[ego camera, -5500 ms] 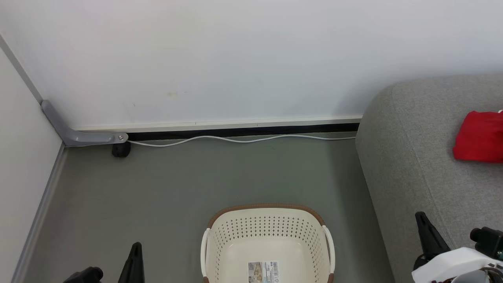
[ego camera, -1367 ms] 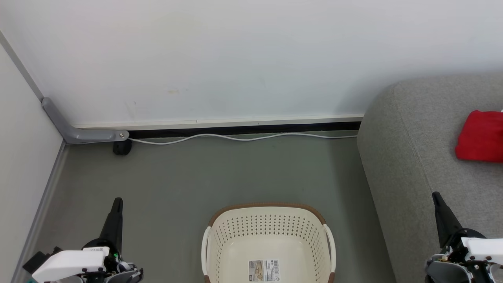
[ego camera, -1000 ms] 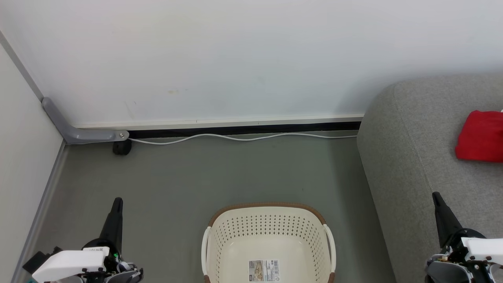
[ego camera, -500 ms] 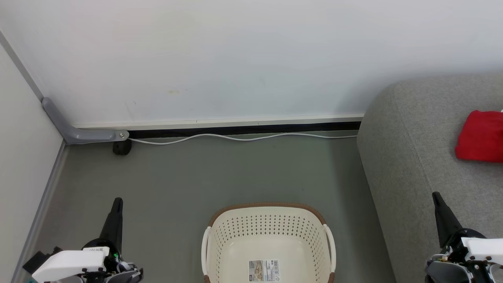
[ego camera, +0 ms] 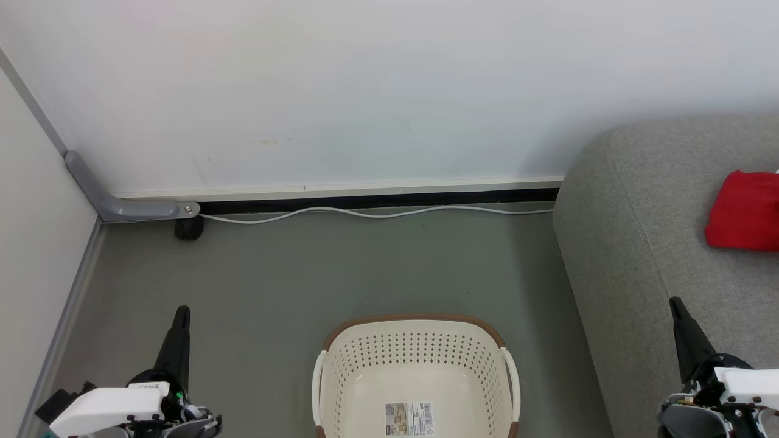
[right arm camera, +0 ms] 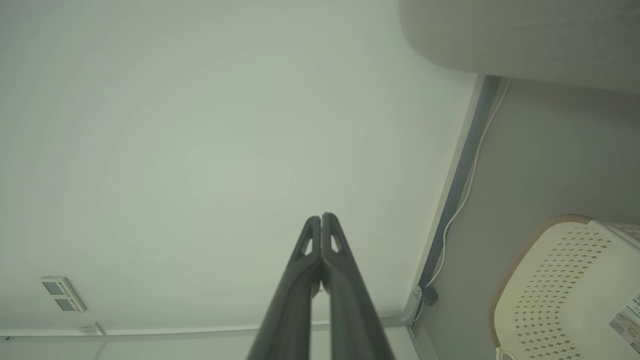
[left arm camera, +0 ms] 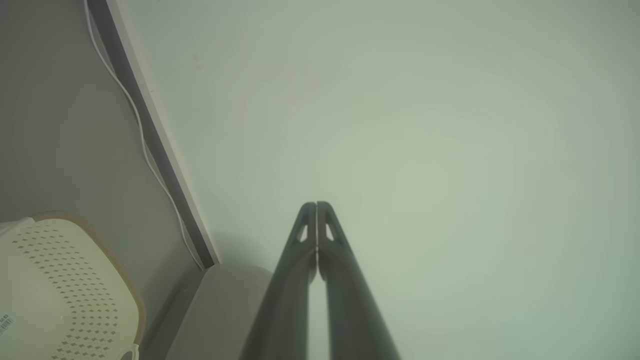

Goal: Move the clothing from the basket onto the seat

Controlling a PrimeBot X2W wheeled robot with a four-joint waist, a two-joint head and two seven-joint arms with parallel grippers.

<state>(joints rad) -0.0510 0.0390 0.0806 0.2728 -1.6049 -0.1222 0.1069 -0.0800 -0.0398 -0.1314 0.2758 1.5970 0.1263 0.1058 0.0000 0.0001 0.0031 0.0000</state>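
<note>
The cream basket (ego camera: pixel 414 340) stands on the floor at the bottom middle of the head view, with just a paper label on its base. Red clothing (ego camera: pixel 745 210) lies on the grey seat (ego camera: pixel 639 243) at the right edge. My left gripper (ego camera: pixel 181 311) is shut at the lower left, over the floor left of the basket. My right gripper (ego camera: pixel 673 301) is shut at the lower right, over the seat's front part. In the left wrist view the left gripper (left arm camera: pixel 316 204) points at the wall with fingers together, the basket (left arm camera: pixel 60 280) at lower left. The right gripper (right arm camera: pixel 321 216) does likewise, with the basket (right arm camera: pixel 565 280) at lower right.
A white wall (ego camera: pixel 365 91) runs across the back, with a white cable (ego camera: pixel 365 214) along its foot. A grey bracket (ego camera: pixel 122 207) and a small black wheel (ego camera: pixel 187 228) sit in the left corner. Grey-green floor (ego camera: pixel 341 267) spreads between wall and basket.
Over the last second nothing has moved. Several seconds ago both arms sat lower in the head view; they have since risen, fingers pointing up.
</note>
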